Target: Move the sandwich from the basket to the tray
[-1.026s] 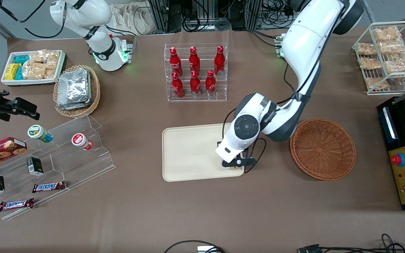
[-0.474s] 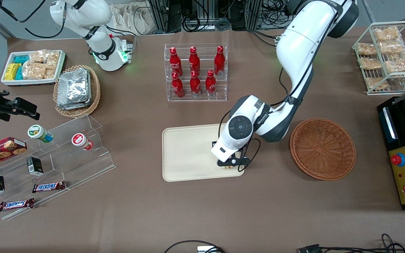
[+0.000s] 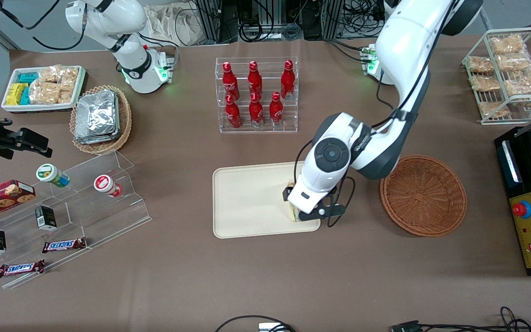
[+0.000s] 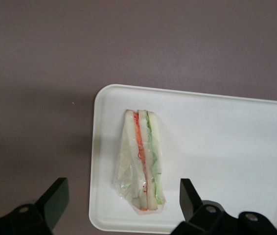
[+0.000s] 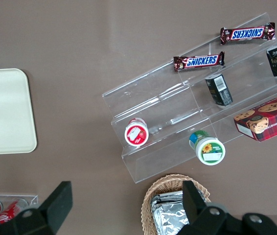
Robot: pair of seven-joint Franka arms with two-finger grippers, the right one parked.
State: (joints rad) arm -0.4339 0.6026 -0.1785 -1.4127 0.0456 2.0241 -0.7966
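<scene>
Left wrist view: the gripper (image 4: 120,205) hangs wide open above the sandwich (image 4: 141,161) near the tray (image 4: 226,147) corner — a clumsy retreat could nudge it off.

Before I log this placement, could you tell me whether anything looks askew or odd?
Nothing is spilled or damaged. The triangular wedge sandwich lies near a corner of the cream rectangular plastic tray, and the open claw hangs above it.

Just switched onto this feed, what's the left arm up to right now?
The sandwich lies on the tray, near the corner closest to the basket, which holds nothing. The left arm's gripper hangs above the sandwich with its fingers open, not touching it. From how things lie, the placing looks done.
</scene>
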